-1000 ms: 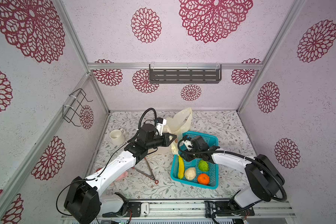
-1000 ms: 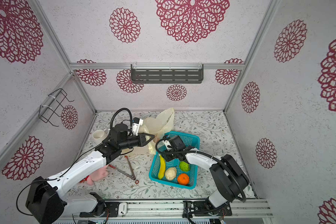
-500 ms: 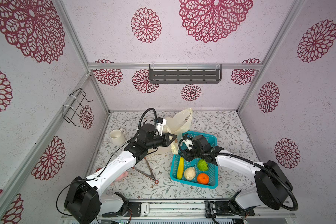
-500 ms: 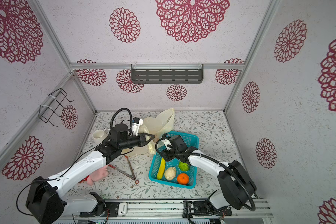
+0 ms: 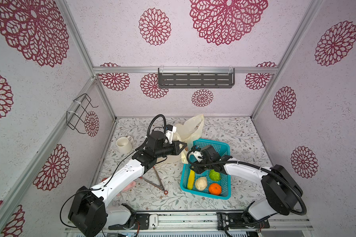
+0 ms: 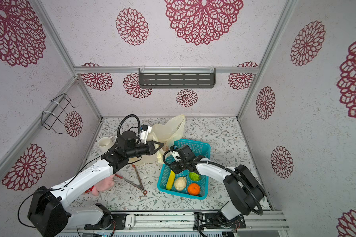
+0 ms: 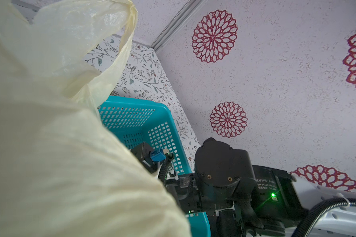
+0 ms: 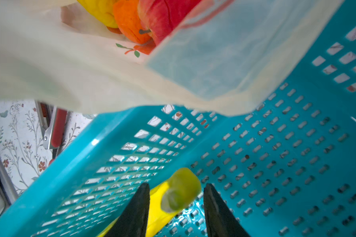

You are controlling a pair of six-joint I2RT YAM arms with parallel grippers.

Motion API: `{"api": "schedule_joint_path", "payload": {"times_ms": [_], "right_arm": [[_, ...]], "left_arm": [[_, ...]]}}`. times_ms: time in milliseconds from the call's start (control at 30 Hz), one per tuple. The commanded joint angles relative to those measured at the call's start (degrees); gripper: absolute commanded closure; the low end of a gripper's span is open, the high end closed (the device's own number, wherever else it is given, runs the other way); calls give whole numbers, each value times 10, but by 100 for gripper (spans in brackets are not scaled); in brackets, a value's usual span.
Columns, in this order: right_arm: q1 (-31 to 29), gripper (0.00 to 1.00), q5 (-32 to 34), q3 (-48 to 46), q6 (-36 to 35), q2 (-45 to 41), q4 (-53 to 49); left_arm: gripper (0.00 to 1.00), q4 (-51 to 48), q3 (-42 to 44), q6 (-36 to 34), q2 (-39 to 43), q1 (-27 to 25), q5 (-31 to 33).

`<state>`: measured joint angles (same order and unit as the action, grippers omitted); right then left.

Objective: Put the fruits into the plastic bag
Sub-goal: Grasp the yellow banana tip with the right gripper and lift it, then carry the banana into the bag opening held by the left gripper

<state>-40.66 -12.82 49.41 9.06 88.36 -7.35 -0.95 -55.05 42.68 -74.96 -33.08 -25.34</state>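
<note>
The plastic bag (image 7: 49, 143) smothers the left wrist view; the left claw (image 5: 183, 146) is clamped on it. The right claw (image 8: 176, 185) straddles the banana (image 8: 160, 217), grip uncertain.

right arm motor label (image 7: 266, 184): "DM-J4310-2EC", "DC 24V", beside Chinese characters; small and faint.
plastic bag (image 8: 90, 67): print too blurred to read.

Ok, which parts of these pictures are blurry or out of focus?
Left wrist view: the plastic bag, close to the lens, is a soft blur; right wrist view: the banana tip is soft, the basket mesh crisper; both top views: sharp, evenly lit.
</note>
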Motion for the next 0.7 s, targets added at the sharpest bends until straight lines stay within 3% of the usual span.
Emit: {"api": "schedule_joint_path", "payload": {"times_ms": [0,300,467,567,667], "right_arm": [[-2,56,11,27,-8,12,17],[-2,63,15,51,-8,41,26],[-2,85,18,54,-9,39,13],[-2,85,23,50,-9,29,3],[-2,75,24,45,-7,20,-4]], "left_arm": [[100,-1,-2,-4,12,-1,3],[100,-4,-2,-7,13,-1,2],[100,-8,-1,-9,15,-1,3],[100,-8,-1,-12,15,-1,2],[100,-9,-4,-16,13,-1,0]]}}
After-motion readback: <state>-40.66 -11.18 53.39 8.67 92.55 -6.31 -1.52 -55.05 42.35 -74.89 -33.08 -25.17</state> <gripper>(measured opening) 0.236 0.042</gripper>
